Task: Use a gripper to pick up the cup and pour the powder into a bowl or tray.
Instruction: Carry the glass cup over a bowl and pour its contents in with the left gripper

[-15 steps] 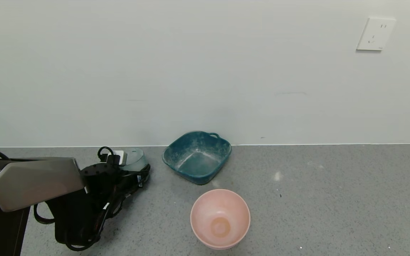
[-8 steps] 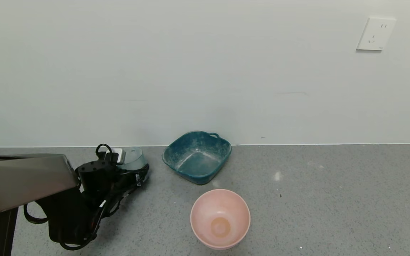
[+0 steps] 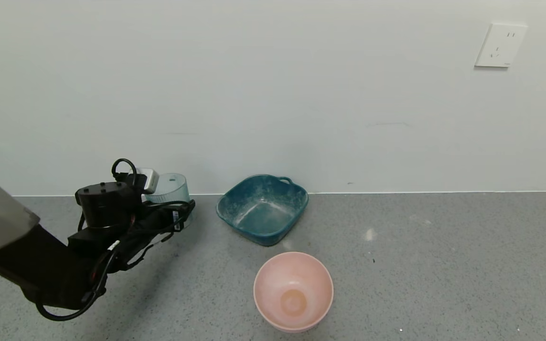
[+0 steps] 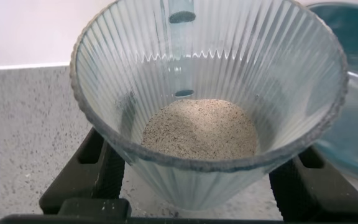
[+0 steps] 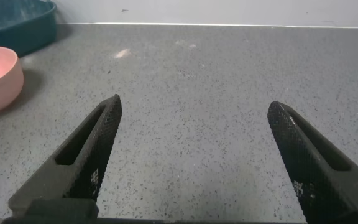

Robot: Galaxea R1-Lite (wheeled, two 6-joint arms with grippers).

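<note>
no readable text, labels or signs

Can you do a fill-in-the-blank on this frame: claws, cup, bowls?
1. The left claw is shut on the ____.
2. The powder lies in the cup's ____.
3. The bowl nearest the robot is ____ in colour.
4. The right claw is ____, over bare counter, holding nothing.

Missing words: cup; bottom; pink; open
</note>
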